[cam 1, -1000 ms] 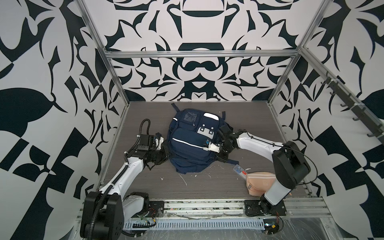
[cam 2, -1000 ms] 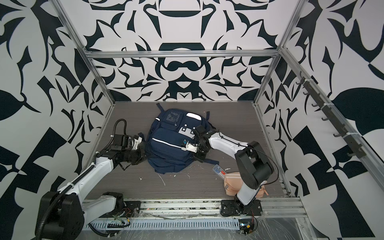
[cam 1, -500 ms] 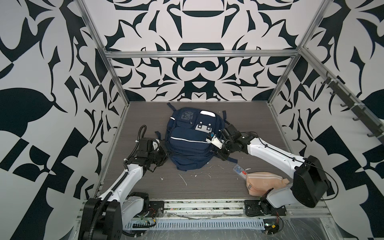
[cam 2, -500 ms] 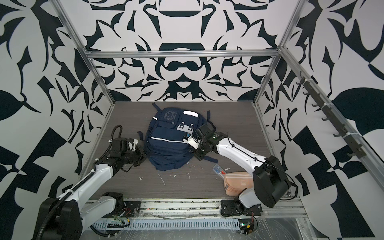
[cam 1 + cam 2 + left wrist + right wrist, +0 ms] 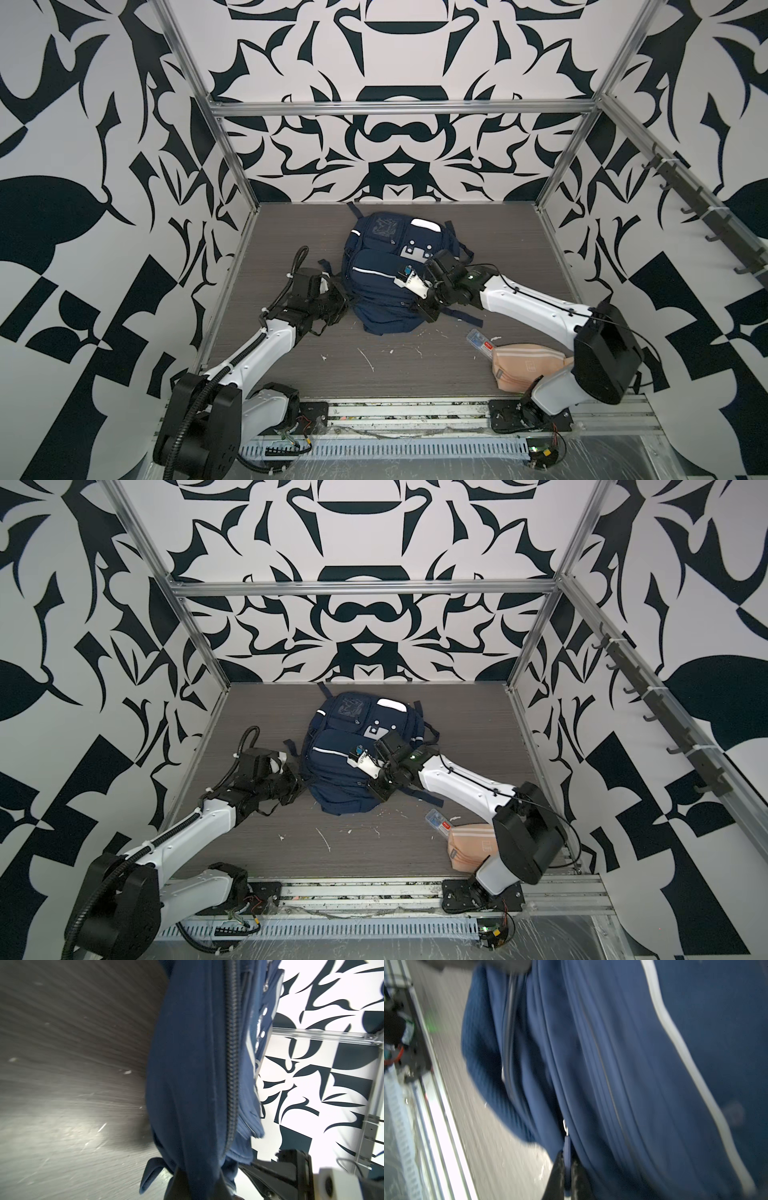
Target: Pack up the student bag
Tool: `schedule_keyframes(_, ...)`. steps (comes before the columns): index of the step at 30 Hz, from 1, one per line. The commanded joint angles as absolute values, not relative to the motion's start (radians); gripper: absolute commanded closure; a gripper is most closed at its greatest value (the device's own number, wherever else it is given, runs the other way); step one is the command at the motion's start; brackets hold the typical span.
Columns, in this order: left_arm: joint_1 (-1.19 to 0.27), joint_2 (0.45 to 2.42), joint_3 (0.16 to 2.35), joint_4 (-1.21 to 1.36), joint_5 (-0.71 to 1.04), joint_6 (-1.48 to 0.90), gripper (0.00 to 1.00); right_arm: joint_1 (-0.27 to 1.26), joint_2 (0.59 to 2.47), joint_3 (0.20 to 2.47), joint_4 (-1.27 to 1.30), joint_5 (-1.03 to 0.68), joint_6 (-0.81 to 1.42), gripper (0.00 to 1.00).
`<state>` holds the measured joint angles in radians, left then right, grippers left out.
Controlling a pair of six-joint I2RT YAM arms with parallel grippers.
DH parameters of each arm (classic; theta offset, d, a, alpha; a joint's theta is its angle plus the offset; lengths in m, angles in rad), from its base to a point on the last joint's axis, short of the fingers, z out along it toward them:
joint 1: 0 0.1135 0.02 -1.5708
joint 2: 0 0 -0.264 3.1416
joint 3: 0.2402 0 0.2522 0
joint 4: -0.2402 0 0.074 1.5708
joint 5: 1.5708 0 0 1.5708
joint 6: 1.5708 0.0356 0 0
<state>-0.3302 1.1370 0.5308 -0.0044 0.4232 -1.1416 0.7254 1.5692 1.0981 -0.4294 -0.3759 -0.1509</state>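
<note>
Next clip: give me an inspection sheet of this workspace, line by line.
Surface: dark wood-grain tabletop, littered with white scraps.
Job's things: navy-blue fabric backpack lying front up, centre.
Clutter: peach-pink striped pouch and clear plastic case near right arm's base.
Grippers: left gripper, jaws shut on backpack's side fabric; right gripper, jaws shut on blue zipper pull.
Cables: black corrugated conduit looped over left arm.
Surroundings: black-and-white patterned walls, aluminium frame, hook rail.

Black-and-white patterned walls [image 5: 395,54], aluminium frame rails [image 5: 399,109], dark grey wood-grain floor [image 5: 519,249].
</note>
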Motion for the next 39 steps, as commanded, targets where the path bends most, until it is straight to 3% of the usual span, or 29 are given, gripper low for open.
schedule_keyframes(1,-0.351,1.105,0.545,0.055,0.526,-1.140,1.00,0.733,1.567,1.159,-0.200,-0.406,-0.020,1.00)
schedule_keyframes(3,-0.350,1.059,0.559,-0.086,0.546,-1.071,0.98,0.733,1.552,1.134,-0.136,-0.410,0.004,1.00)
schedule_keyframes(5,-0.328,1.015,0.575,-0.199,0.538,-1.003,0.62,0.733,1.532,1.114,-0.129,-0.412,0.001,1.00)
schedule_keyframes(7,-0.300,0.991,0.614,-0.297,0.515,-0.923,0.08,0.730,1.500,1.090,-0.162,-0.410,-0.019,1.00)
schedule_keyframes(8,-0.285,0.992,0.639,-0.347,0.504,-0.890,0.01,0.728,1.480,1.075,-0.178,-0.406,-0.031,1.00)
schedule_keyframes(17,-0.113,1.265,0.948,-0.515,0.433,-0.606,0.01,0.644,1.298,0.946,-0.304,-0.414,-0.059,1.00)
schedule_keyframes(21,-0.108,1.549,1.088,-0.417,0.524,-0.489,0.01,0.603,1.282,0.931,-0.324,-0.434,-0.078,1.00)
schedule_keyframes(26,-0.126,1.851,1.260,-0.391,0.586,-0.482,0.01,0.563,1.299,0.948,-0.340,-0.454,-0.099,1.00)
schedule_keyframes(32,-0.184,1.956,1.295,-0.313,0.564,-0.570,0.01,0.517,1.330,0.992,-0.369,-0.405,-0.118,1.00)
schedule_keyframes(34,-0.203,1.961,1.255,-0.249,0.577,-0.625,0.12,0.491,1.343,1.006,-0.373,-0.394,-0.119,1.00)
schedule_keyframes(39,-0.215,1.873,1.027,0.030,0.612,-0.836,0.87,0.433,1.403,1.082,-0.407,-0.356,-0.138,1.00)
